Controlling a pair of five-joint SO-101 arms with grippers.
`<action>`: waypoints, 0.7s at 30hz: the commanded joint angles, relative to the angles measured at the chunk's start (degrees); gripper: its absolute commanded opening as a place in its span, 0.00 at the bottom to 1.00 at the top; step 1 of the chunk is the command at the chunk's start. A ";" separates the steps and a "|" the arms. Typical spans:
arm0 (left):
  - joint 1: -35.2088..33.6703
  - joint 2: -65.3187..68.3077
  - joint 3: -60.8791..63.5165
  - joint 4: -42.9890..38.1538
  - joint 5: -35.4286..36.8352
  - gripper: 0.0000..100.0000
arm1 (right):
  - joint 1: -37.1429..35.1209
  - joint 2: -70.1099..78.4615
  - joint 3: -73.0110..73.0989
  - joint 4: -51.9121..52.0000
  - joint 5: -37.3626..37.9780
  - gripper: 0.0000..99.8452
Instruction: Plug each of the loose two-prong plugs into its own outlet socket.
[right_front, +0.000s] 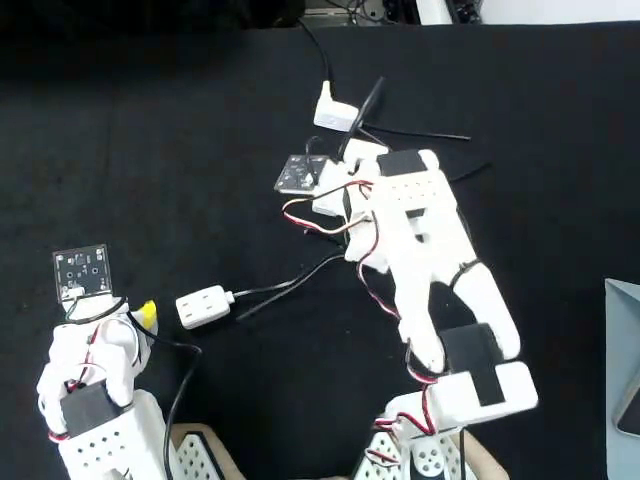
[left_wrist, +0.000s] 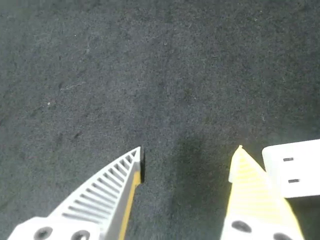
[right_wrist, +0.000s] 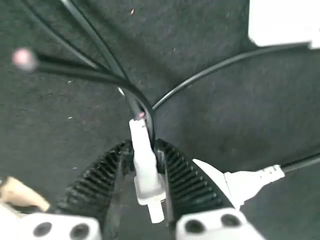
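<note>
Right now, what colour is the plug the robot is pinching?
The plug is white, seen best in the right wrist view.

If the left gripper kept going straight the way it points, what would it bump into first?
Most likely just the bare black table. The left gripper is open with nothing in it, and the white outlet lies off to one side, outside its line. Depth is hard to judge.
</note>
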 joint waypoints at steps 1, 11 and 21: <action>0.04 -0.35 -0.48 -0.35 -0.62 0.28 | 0.62 -3.03 1.36 0.97 -6.07 0.01; 0.04 -0.35 -0.48 -0.35 -0.62 0.28 | -4.92 -3.30 18.15 -14.59 -27.25 0.02; 0.04 -0.35 -0.48 -0.35 -0.70 0.28 | -5.45 -3.56 18.86 -8.00 -31.74 0.13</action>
